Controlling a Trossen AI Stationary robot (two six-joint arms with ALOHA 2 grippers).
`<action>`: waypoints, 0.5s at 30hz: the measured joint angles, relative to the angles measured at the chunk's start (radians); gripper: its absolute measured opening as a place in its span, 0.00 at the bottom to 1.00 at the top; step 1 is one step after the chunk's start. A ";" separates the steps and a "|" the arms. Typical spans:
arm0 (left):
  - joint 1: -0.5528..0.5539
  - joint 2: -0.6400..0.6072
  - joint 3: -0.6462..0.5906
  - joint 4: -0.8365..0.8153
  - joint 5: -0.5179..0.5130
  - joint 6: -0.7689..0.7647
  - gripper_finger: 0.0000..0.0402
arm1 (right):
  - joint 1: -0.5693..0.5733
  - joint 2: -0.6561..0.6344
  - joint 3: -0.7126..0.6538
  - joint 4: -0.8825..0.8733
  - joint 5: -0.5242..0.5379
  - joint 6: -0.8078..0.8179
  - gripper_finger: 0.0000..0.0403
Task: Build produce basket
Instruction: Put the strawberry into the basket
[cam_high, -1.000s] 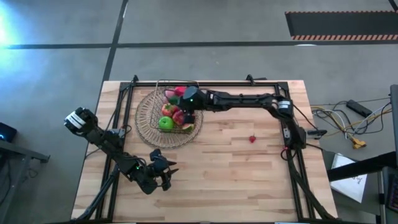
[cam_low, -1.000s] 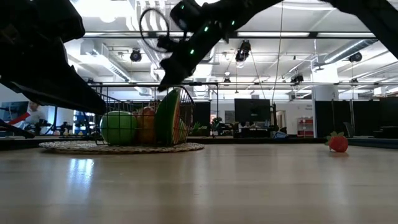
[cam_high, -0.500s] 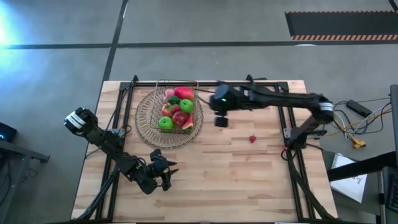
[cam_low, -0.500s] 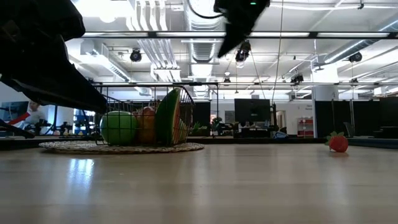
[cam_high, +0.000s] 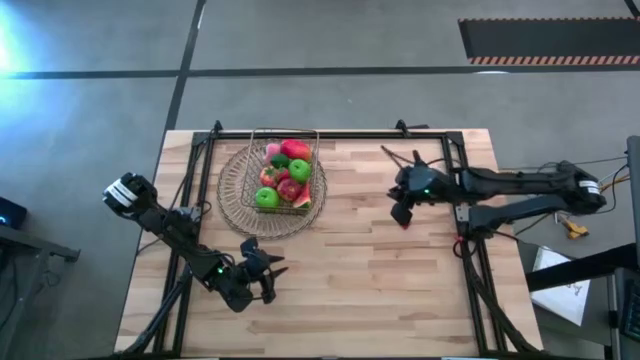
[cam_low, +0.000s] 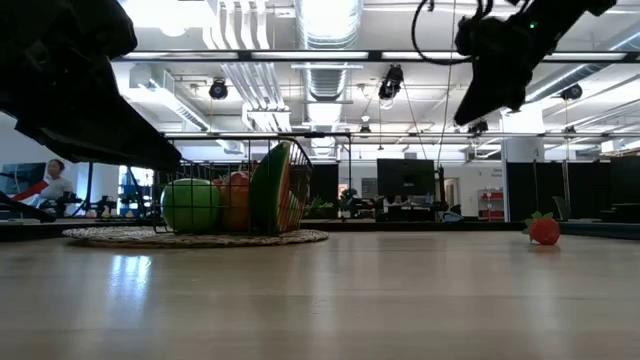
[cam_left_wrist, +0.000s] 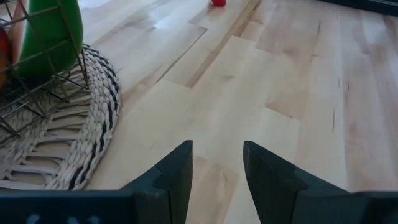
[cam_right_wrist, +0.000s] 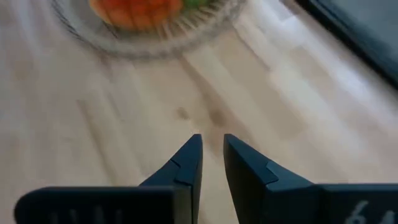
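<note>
The wire basket (cam_high: 287, 172) stands on a round woven mat (cam_high: 240, 205) at the table's far left. It holds the produce: green apples (cam_high: 266, 197), red pieces and a watermelon slice (cam_low: 272, 188). A small red berry (cam_low: 543, 230) lies alone on the wood on the table's right half. My right gripper (cam_high: 402, 211) hangs high above the table near that berry, with only a narrow gap between its fingers (cam_right_wrist: 212, 155) and nothing in it. My left gripper (cam_high: 270, 278) waits low at the near left, open and empty (cam_left_wrist: 217, 163).
Black frame rails (cam_high: 470, 240) run along the table's left, right and far sides. Bare wood lies between the mat and the berry and along the near edge. Cables (cam_high: 545, 190) lie off the table's right side. A person (cam_low: 50, 185) sits far behind.
My right gripper has drawn back from over the basket toward the table's right edge, staying high and rolling at the wrist. It now hangs near the lone berry. The basket and its produce have stayed put.
</note>
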 joint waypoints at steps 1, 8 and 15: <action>0.000 0.000 0.000 0.000 0.000 0.001 0.31 | 0.001 -0.013 -0.015 0.018 -0.016 0.029 0.14; 0.000 0.000 0.001 0.019 -0.010 0.026 0.31 | 0.000 -0.008 -0.118 0.030 -0.030 0.178 0.19; 0.000 0.000 0.001 0.025 -0.012 0.026 0.31 | -0.008 0.108 -0.152 0.001 -0.014 0.322 0.21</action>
